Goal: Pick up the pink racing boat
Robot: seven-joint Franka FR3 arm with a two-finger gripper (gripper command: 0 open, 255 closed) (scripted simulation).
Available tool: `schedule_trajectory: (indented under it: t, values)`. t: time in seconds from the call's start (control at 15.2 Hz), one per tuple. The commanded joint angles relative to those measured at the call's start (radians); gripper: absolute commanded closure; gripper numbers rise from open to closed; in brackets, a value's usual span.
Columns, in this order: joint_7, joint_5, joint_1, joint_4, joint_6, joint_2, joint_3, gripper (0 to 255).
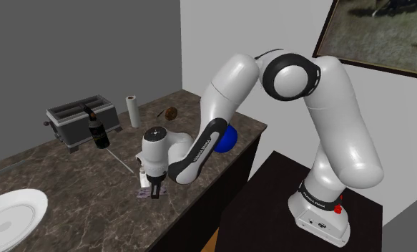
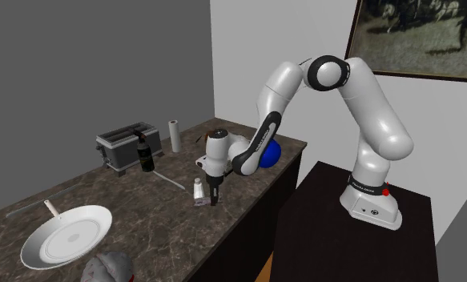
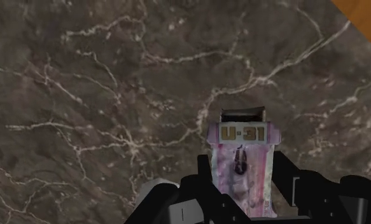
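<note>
The pink racing boat (image 3: 244, 165) lies flat on the dark marble counter (image 3: 101, 95), its "U-31" end pointing away from the hand. My gripper (image 3: 244, 191) is down over it, and the two black fingers press against the boat's long sides. In the shoulder view the gripper (image 1: 155, 192) stands low at the counter's front edge, with the boat (image 1: 144, 193) showing as a small pink strip beside the fingertips. The second exterior view has the gripper (image 2: 214, 199) pointing straight down onto the boat (image 2: 201, 202).
A small white shaker (image 2: 198, 188) stands close beside the gripper. Farther back are a thin utensil (image 1: 121, 161), a dark bottle (image 1: 97, 129), a toaster (image 1: 81, 118), a paper roll (image 1: 133, 111) and a blue ball (image 1: 227, 139). A white frying pan lies toward the counter's other end.
</note>
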Motion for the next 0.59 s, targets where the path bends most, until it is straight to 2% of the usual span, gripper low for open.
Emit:
schedule_trajectory:
  t: [0.0, 0.53]
  values:
    - [-0.008, 0.01, -0.007, -0.004, -0.019, -0.023, 0.011, 255]
    - [-0.038, 0.045, -0.032, -0.024, -0.081, -0.103, 0.045, 255]
